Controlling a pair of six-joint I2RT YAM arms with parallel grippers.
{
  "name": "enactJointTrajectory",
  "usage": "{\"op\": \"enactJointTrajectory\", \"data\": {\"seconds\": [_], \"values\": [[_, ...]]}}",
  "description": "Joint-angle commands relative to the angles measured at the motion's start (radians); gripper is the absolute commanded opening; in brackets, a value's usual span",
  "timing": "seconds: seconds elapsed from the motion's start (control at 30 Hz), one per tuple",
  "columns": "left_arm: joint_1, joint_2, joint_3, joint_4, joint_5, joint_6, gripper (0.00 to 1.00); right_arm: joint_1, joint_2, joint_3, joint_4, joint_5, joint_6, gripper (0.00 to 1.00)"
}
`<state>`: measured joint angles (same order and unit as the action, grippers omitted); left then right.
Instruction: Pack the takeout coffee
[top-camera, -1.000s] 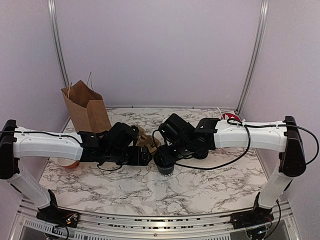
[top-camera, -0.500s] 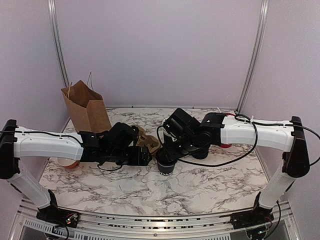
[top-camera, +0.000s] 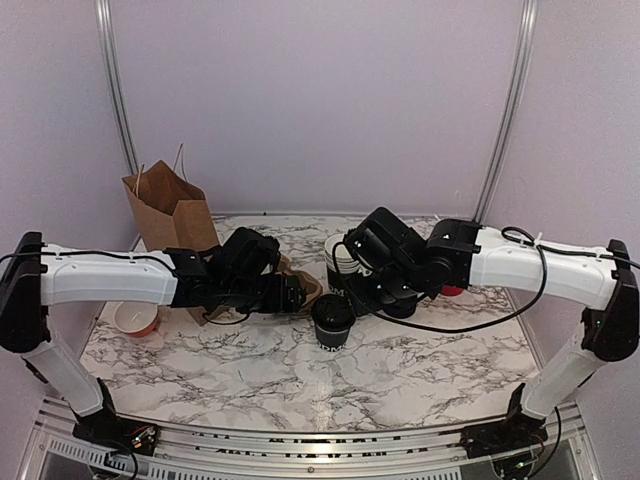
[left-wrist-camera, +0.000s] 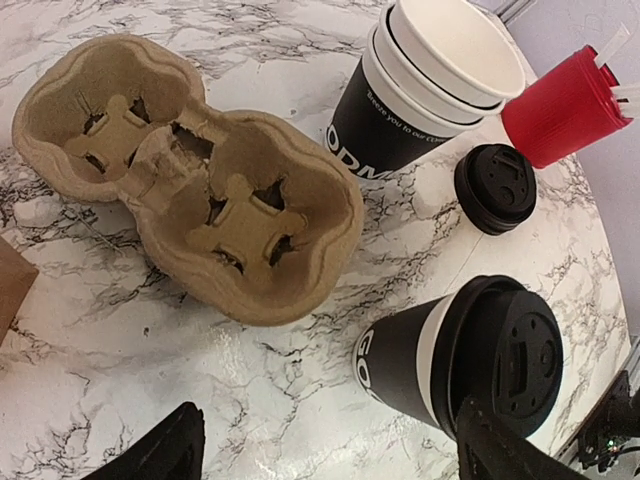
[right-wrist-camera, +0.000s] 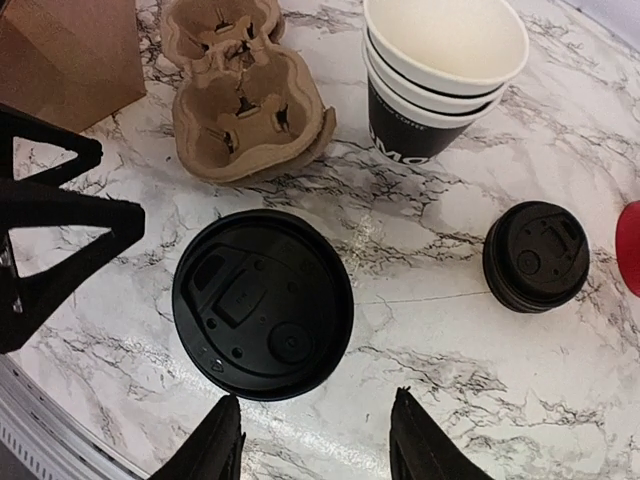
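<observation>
Near the middle of the table (top-camera: 250, 380), the lidded cup (top-camera: 331, 320) stands upright on the marble, between your two arms. Your left gripper (left-wrist-camera: 330, 425) sits just left of it, fingers spread wide and holding nothing. Your right gripper (right-wrist-camera: 315, 430) hovers above and just right of the cup, its fingers apart too, with nothing between them. Just behind the cup lies the carrier (left-wrist-camera: 190, 180), pockets facing up. Beside its right end stands the cup stack (left-wrist-camera: 430, 90), open-topped and white inside. Right of that are the lids (right-wrist-camera: 537, 257), then the red cup (left-wrist-camera: 565, 105). At the far left, the bag (top-camera: 170, 215) stands upright.
</observation>
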<state>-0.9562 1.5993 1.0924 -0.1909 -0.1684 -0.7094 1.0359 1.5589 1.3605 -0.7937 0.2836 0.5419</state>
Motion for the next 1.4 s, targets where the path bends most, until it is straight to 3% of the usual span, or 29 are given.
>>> {"op": "enactJointTrajectory", "data": {"seconds": [0.0, 0.23, 0.37, 0.8, 1.23, 1.37], "values": [[0.032, 0.091, 0.079, -0.015, 0.011, 0.036, 0.88, -0.018, -0.059, -0.113, -0.032, 0.025, 0.083, 0.48], [0.04, 0.207, 0.178, -0.013, 0.062, 0.05, 0.87, -0.03, -0.083, -0.274, 0.087, -0.069, 0.13, 0.46], [0.031, 0.199, 0.146, -0.005, 0.069, 0.027, 0.87, -0.044, -0.04, -0.295, 0.146, -0.11, 0.122, 0.46], [-0.055, 0.044, -0.062, 0.059, 0.056, -0.083, 0.87, -0.108, 0.069, -0.179, 0.139, -0.105, 0.03, 0.47], [-0.113, 0.035, -0.102, 0.137, 0.072, -0.116, 0.87, -0.153, 0.065, -0.13, 0.08, -0.056, 0.003, 0.49], [-0.113, 0.0, -0.128, 0.109, 0.014, -0.122, 0.87, -0.158, 0.052, -0.133, 0.07, -0.049, 0.003, 0.49]]}}
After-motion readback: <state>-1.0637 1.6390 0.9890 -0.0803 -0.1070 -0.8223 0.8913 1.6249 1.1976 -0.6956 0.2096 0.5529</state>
